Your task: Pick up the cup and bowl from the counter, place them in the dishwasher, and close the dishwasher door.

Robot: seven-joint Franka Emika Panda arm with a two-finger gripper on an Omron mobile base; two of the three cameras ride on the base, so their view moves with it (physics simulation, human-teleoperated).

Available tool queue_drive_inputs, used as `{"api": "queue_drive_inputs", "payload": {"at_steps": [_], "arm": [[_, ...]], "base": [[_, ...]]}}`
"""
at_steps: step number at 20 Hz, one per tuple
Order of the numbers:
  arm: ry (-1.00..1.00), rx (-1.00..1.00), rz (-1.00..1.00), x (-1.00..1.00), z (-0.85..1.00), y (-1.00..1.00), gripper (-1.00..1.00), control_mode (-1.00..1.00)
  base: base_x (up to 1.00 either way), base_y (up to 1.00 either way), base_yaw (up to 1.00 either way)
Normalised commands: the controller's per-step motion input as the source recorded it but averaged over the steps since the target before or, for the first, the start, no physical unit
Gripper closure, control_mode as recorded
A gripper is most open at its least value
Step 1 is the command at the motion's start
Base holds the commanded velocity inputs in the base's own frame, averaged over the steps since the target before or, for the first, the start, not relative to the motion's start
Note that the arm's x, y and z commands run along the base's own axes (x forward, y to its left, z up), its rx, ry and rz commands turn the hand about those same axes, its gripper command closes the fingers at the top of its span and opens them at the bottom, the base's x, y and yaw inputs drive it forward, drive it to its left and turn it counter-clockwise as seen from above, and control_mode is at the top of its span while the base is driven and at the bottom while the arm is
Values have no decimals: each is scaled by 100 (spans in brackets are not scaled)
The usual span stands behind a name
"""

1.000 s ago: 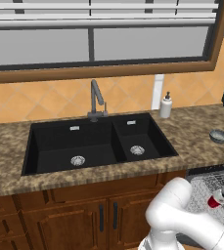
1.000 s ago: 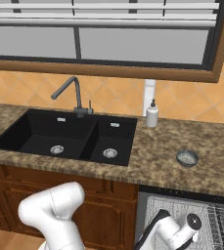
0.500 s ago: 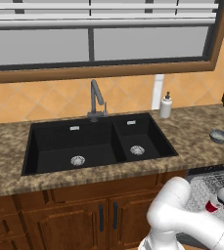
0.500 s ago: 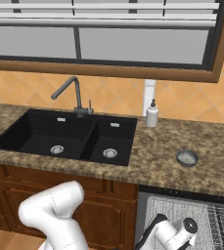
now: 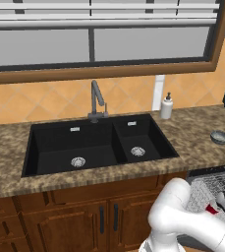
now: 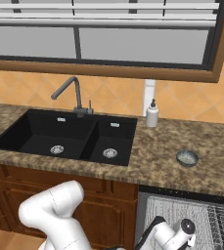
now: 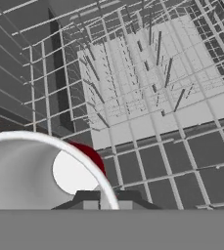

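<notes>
Hand view: we list the cup [image 7: 45,171] close under the camera, its white rim and inside large at lower left, a sliver of red wall showing past the rim, and the tool [image 7: 102,199] with its two dark tips pinched on that rim, so we record the tool as clenched on the cup. Below lies the grey wire rack [image 7: 147,73] of the dishwasher, tines standing in rows. Left base view: the arm [image 5: 182,216] bends low at lower right, elbow forward of the cabinets [image 5: 79,216], wrist reaching down and to the right over the rack, a spot of red at the wrist where the cup sits. Right base view: the bowl [image 6: 187,157] rests on the counter [image 6: 157,161], right of the sink [image 6: 69,136] and well apart from the soap bottle [image 6: 152,114]; the dishwasher [image 6: 182,215] stands open below the counter edge. Step in hand, as we judge it: setting the cup into the rack. To do it well we would lower the cup between tines onto a flat cell, keep it upright, and loosen the tips only once its base is borne, then lift straight clear so the rim is not dragged over. The bowl and the door remain to be dealt with.
</notes>
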Motion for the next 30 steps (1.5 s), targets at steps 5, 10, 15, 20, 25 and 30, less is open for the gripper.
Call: {"api": "queue_drive_inputs", "payload": {"at_steps": [5, 10, 15, 20, 25, 30], "arm": [[0, 0, 0, 0, 0, 0, -100, -100], [0, 0, 0, 0, 8, 0, -100, -100], [-5, 0, 3, 0, 53, -9, -100, -100], [-11, 2, 3, 0, 77, -4, -100, -100], [-14, 1, 3, -23, 99, 0, -100, -100], [-8, 0, 5, -33, 100, 0, -100, -100]], "base": [[0, 0, 0], [0, 0, 0], [0, 0, 0], [0, 0, 0], [0, 0, 0], [0, 0, 0]]}}
